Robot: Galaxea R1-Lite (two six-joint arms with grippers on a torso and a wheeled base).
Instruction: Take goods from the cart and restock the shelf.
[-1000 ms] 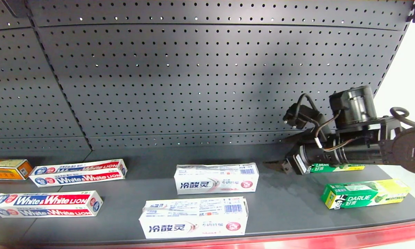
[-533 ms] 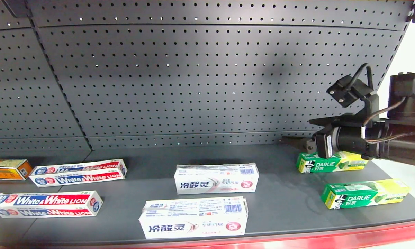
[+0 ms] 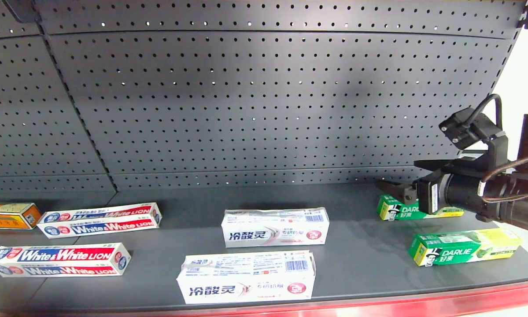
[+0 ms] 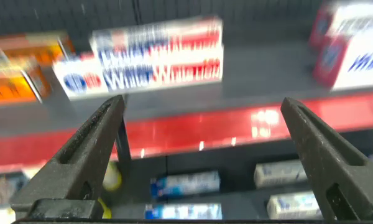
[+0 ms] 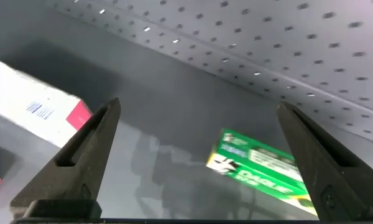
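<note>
Right claw [image 3: 396, 174] over rear box [image 3: 400, 211]; second box [image 3: 464, 246] before it, on shelf [image 3: 360, 257].

Even, fairly bright light from above and in front falls on the shelf deck [image 3: 360, 251], leaving a dull sheen near its right end. The pegboard back panel [image 3: 255, 110] stays dark, with a vague shadow patch right of centre and pinpoints of light through some holes. Past the deck's right edge everything is blown out white. Panel seams and the red front lip [image 3: 466, 299] bow. In the left wrist view the red-and-blue toothpaste boxes [image 4: 155, 56] are smeared, the lip flecked with glare.
</note>
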